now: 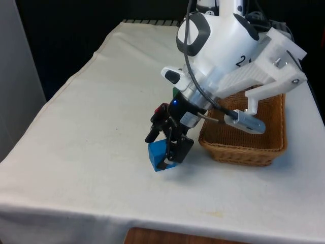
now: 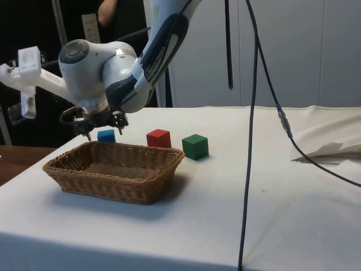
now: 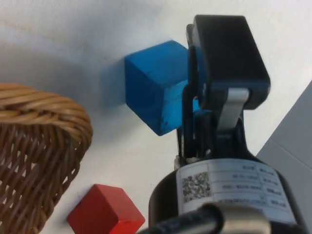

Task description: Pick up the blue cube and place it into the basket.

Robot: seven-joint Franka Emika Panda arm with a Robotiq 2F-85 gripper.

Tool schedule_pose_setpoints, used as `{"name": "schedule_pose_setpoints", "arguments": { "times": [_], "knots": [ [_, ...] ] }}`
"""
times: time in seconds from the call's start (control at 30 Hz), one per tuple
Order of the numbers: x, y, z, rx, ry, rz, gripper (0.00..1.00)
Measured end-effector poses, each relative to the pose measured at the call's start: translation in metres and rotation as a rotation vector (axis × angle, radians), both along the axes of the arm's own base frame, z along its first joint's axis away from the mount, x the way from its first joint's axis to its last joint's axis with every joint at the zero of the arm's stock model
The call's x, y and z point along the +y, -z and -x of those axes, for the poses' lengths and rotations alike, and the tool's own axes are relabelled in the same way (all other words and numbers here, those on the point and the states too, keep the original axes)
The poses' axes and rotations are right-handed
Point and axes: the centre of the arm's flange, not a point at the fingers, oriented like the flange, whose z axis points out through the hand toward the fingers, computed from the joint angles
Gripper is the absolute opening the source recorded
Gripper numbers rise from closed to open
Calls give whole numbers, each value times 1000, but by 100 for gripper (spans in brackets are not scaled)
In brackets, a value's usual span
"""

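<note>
The jaws are open at the blue cube [image 1: 158,154], tilted at the table [image 1: 91,142] just beside the basket [image 1: 249,145], so it's not yet gripped for lifting in.

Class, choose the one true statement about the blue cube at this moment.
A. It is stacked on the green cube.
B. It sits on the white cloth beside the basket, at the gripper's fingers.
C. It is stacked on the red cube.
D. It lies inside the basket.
B: the blue cube sits on the cloth outside the basket, with the gripper around it.
</note>
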Motion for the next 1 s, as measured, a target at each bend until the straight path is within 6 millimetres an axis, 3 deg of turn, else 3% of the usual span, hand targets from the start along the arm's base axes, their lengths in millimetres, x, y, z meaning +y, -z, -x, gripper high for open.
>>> {"name": "schedule_pose_setpoints", "arguments": {
  "times": [1.0],
  "knots": [
    [12,2,8,-42,29,19,99]
  ]
}}
